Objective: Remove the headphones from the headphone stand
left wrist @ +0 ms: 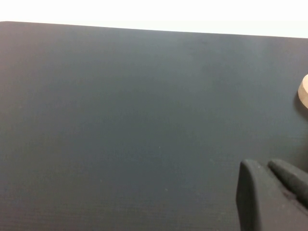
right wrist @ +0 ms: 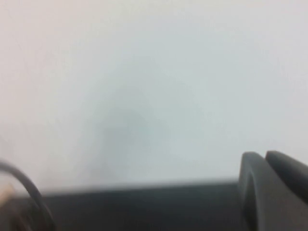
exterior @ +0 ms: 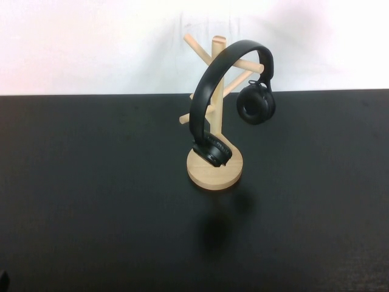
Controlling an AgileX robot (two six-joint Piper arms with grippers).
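Note:
The black headphones (exterior: 226, 100) hang on the light wooden headphone stand (exterior: 216, 170) at the middle of the table. The headband loops over the upper pegs; one ear cup (exterior: 256, 103) hangs to the right and the other (exterior: 213, 151) rests low by the round base. My left gripper (left wrist: 267, 166) is shut and empty over bare table, with the edge of the stand's base (left wrist: 303, 91) far off at the side. My right gripper (right wrist: 264, 156) is shut and empty, raised and facing the wall, with a blurred curve of the headband (right wrist: 29, 192) at the edge. Neither gripper shows in the high view.
The black table (exterior: 91, 201) ends at a white wall (exterior: 91, 42) behind the stand. A small dark part of the left arm (exterior: 3, 280) shows at the near left corner.

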